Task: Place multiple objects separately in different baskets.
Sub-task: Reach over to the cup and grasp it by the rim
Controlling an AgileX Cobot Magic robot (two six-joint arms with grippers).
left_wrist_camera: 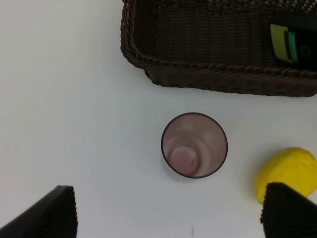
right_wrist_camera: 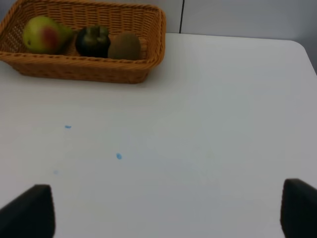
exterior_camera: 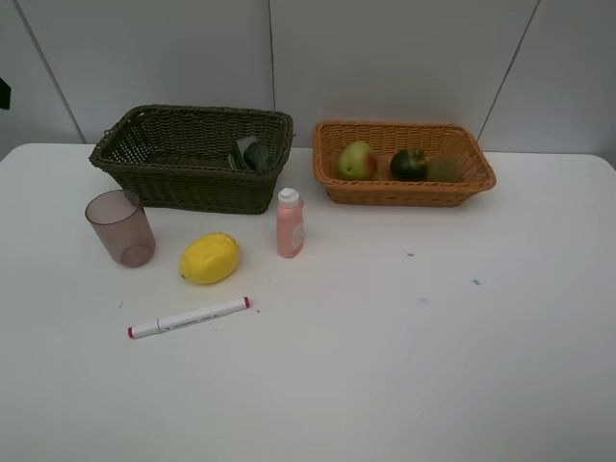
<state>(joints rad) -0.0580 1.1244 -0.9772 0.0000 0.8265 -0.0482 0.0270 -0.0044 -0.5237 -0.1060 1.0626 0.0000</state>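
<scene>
left claw (left_wrist_camera: 173, 212) and right claw (right_wrist_camera: 168, 210) both wide open, holding nothing; left one hangs over the cup (exterior_camera: 120, 227) (upright) near the worktop (exterior_camera: 433, 366) left edge; lemon (exterior_camera: 209, 258), pink bottle (exterior_camera: 290, 223) and marker (exterior_camera: 190, 317) sit loose nearby; pump bottle (exterior_camera: 252, 153) in the dark basket (exterior_camera: 192, 191), mango (exterior_camera: 356, 160), mangosteen (exterior_camera: 409, 165), kiwi (exterior_camera: 444, 168) in the orange basket (exterior_camera: 404, 193), both along the far edge

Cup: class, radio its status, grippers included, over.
Left gripper open, empty, facing cup. Right gripper open, empty. Cup upright on table, outside dark basket. Lemon beside it, apart.
</scene>
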